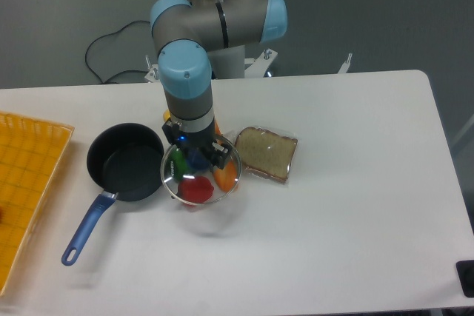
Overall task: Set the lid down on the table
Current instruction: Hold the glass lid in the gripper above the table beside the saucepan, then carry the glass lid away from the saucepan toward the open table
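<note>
I see a white bench (pixel 348 183). The lid (pixel 201 175) is clear glass with a thin silvery rim and a blue knob; red, green and orange shapes show through it. The pan (pixel 127 162) is black with a blue handle. The tray (pixel 26 183) at the edge is yellow-orange with a grid pattern. The bread slice (pixel 266 153) is brownish. The arm (pixel 200 35) is grey with light-blue caps, and the tool (pixel 198 155) is black.

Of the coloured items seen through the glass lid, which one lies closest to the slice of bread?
The orange item, at the right edge under the lid. It lies on the side facing the bread; the red one sits toward the front and the green one on the left.
</note>
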